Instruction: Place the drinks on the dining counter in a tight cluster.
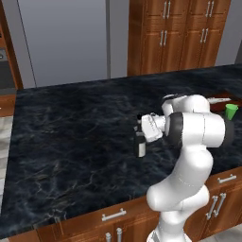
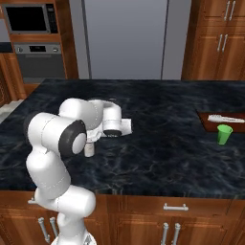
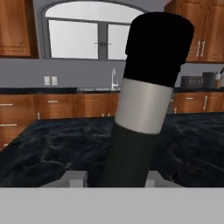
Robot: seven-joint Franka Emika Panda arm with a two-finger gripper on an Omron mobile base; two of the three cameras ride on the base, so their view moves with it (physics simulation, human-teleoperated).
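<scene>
Broadly, in the left base view, the dining counter [image 1: 71,137] is seen as a wide black marble top with much bare room to the left and far side of the arm; its near edge runs over wooden cabinets [image 1: 113,222]. The gripper [image 1: 140,137] is held low over the middle of the top, closed on the wine bottle [image 1: 141,149], whose lower part is seen under the hand, near or on the surface. A green cup [image 1: 231,111] is set well apart at the far right, beside a brown board [image 1: 222,101].

From the right base view, the gripper is mostly hidden behind the arm; the pale base of the wine bottle [image 2: 89,149] is seen close to the counter [image 2: 158,143]. Open surface is left to the right, as far as the green cup [image 2: 223,134].

Through the hand view, the wine bottle [image 3: 146,100] is shown leaning, clamped between the fingertips [image 3: 77,181].
</scene>
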